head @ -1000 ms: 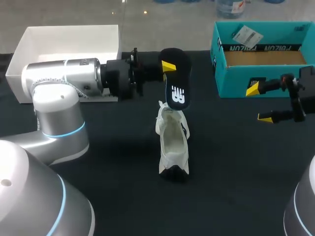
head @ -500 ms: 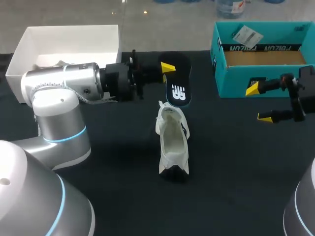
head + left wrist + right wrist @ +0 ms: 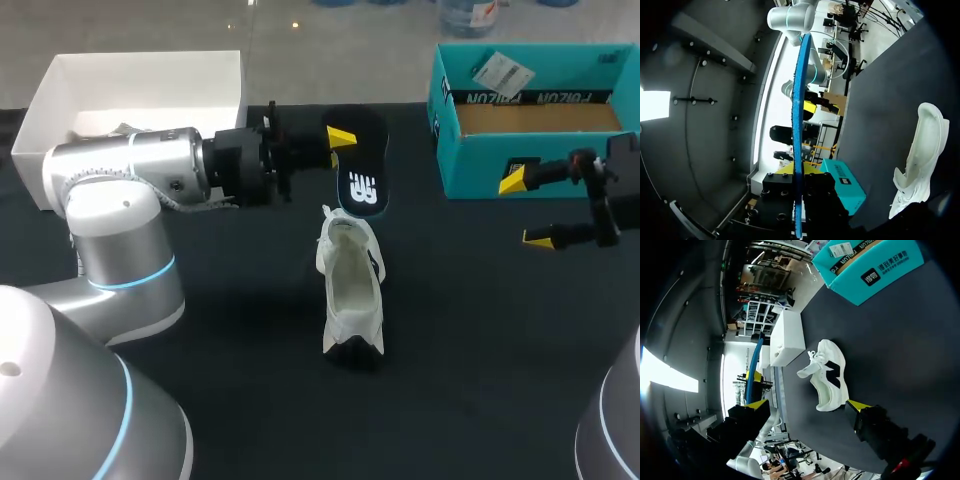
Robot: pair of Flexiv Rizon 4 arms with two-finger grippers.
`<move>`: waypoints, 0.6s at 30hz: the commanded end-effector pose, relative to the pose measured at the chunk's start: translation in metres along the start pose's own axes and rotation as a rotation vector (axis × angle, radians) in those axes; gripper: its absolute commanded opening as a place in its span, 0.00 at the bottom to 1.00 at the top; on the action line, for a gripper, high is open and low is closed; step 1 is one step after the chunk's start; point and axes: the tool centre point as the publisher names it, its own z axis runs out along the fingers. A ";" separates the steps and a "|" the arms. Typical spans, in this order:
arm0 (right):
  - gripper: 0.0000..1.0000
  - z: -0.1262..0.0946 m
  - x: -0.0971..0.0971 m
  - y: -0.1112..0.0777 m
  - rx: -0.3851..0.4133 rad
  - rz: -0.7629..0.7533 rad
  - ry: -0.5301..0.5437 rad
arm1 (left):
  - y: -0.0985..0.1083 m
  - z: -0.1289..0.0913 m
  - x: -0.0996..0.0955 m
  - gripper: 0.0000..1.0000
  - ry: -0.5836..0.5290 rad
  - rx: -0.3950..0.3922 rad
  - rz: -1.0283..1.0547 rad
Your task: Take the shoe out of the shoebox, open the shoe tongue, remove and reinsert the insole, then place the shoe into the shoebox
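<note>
Beyond the shoe, left end effector clamping insole

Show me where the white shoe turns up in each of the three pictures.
Head view: white shoe mid-table, just nearer than the insole.
Left wrist view: white shoe on the table beside the edge-on insole.
Right wrist view: white shoe ahead of the right gripper.
Shared landmark: teal shoebox, in all three.
</note>
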 end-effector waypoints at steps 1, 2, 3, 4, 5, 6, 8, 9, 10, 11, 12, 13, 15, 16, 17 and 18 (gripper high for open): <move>1.00 0.000 0.000 -0.002 -0.002 0.001 -0.003 | -0.002 -0.003 0.002 0.00 0.009 -0.015 0.002; 1.00 0.000 0.000 -0.002 -0.002 0.001 -0.003 | -0.004 -0.007 0.003 0.00 0.019 -0.017 -0.016; 1.00 0.000 0.000 -0.002 -0.002 0.001 -0.003 | -0.006 -0.011 0.005 0.00 0.026 -0.018 -0.031; 1.00 0.000 0.000 -0.002 -0.002 0.001 -0.003 | -0.008 -0.014 0.006 0.00 0.032 -0.023 -0.041; 1.00 0.000 0.000 -0.002 -0.002 0.001 -0.003 | -0.010 -0.017 0.007 0.00 0.044 -0.029 -0.061; 1.00 0.000 0.000 -0.002 -0.002 0.001 -0.003 | -0.012 -0.020 0.007 0.00 0.053 -0.028 -0.068; 1.00 0.000 0.000 -0.002 -0.002 0.001 -0.003 | -0.016 -0.026 0.009 0.00 0.069 -0.041 -0.110; 1.00 0.000 0.000 -0.002 -0.002 0.001 -0.003 | -0.019 -0.029 0.010 0.00 0.082 -0.038 -0.144; 1.00 0.000 0.000 -0.002 -0.002 0.001 -0.003 | -0.021 -0.032 0.012 0.00 0.092 -0.035 -0.163; 1.00 0.000 0.000 -0.002 -0.002 0.001 -0.003 | -0.024 -0.035 0.014 0.00 0.108 -0.028 -0.182; 1.00 0.000 0.000 -0.002 -0.002 0.001 -0.003 | -0.026 -0.038 0.017 0.00 0.121 -0.015 -0.209; 1.00 0.000 0.000 -0.002 -0.002 0.001 -0.003 | -0.026 -0.038 0.017 0.00 0.121 -0.015 -0.209; 1.00 0.000 0.000 -0.002 -0.002 0.001 -0.003 | -0.026 -0.038 0.017 0.00 0.121 -0.015 -0.209; 1.00 0.000 0.000 -0.002 -0.002 0.001 -0.003 | -0.026 -0.038 0.017 0.00 0.121 -0.015 -0.209; 1.00 0.000 0.000 -0.002 -0.002 0.001 -0.003 | -0.026 -0.038 0.017 0.00 0.121 -0.015 -0.209; 1.00 0.000 0.000 -0.002 -0.002 0.001 -0.003 | -0.026 -0.038 0.017 0.00 0.121 -0.015 -0.209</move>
